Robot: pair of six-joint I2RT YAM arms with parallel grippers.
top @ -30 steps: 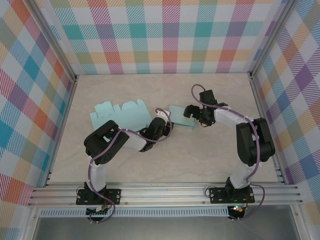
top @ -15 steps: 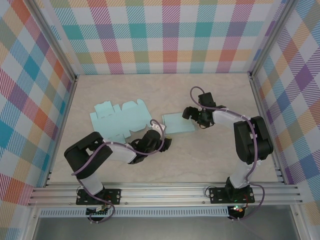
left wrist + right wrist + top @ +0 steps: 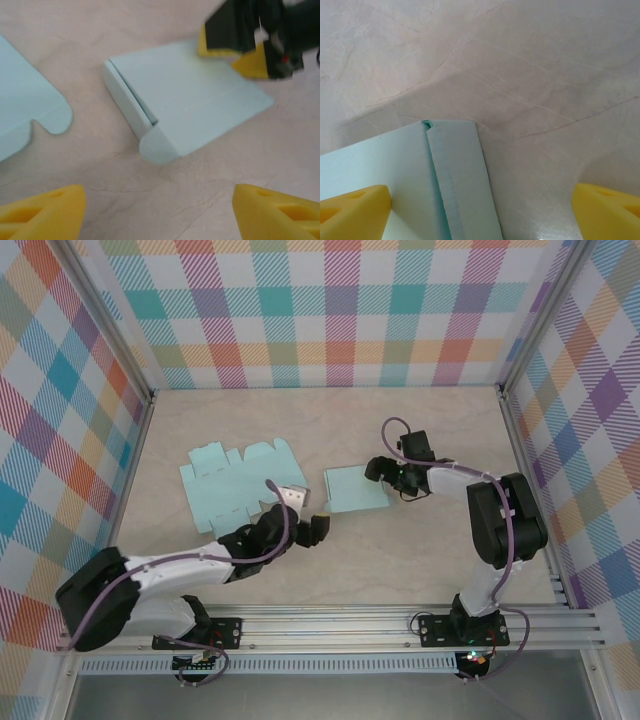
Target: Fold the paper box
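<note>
Pulling back toward its base, the left arm now is raised and stretched across the table (image 3: pixel 420 560), with the left gripper (image 3: pixel 312 530) spread empty just short of the box (image 3: pixel 352 488). It rests mid-table, folded flat, beside the blank (image 3: pixel 235 480). The right gripper (image 3: pixel 385 472) sits at its right edge, jaws wide, probably steadying it, forearm reaching leftward.

No text, label, brand, number or sign is read on the pale blue folded paper box (image 3: pixel 185 107) or elsewhere.
</note>
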